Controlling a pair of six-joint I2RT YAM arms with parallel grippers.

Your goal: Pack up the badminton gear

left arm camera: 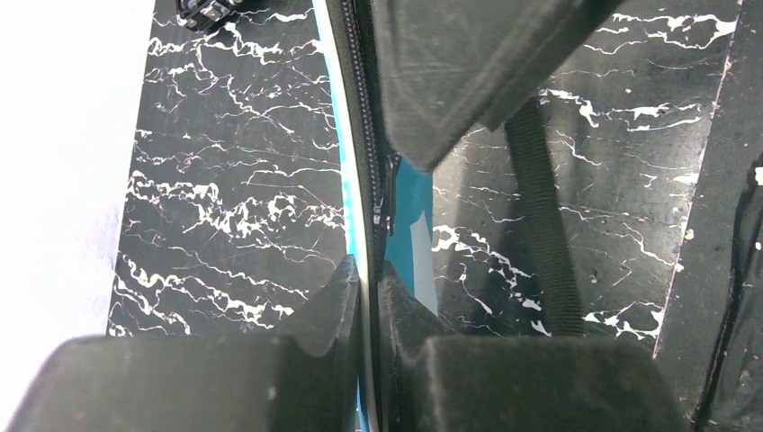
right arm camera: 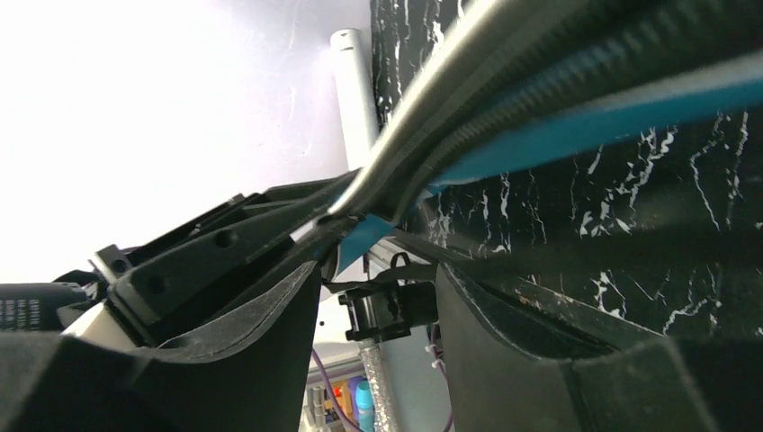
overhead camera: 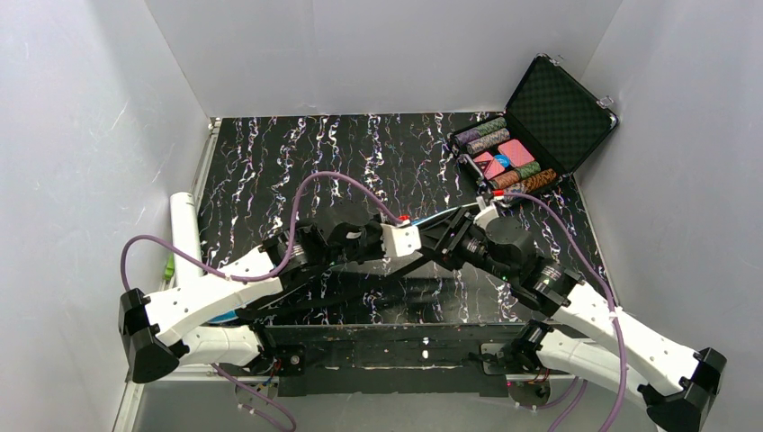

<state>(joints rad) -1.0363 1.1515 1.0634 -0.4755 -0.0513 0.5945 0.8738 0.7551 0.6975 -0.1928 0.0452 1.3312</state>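
Left gripper (left arm camera: 369,281) pinched tight on the zippered rim of the blue fabric racket-shaped bag (left arm camera: 412,229). Right gripper (right arm camera: 378,288): fingers spread wide, clamping nothing; bag rim passes just above.

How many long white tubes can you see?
1. The long white tube lies at the left edge of the table. Others may be hidden from view.

Marbled table (overhead camera: 360,153) with open case (overhead camera: 537,135)
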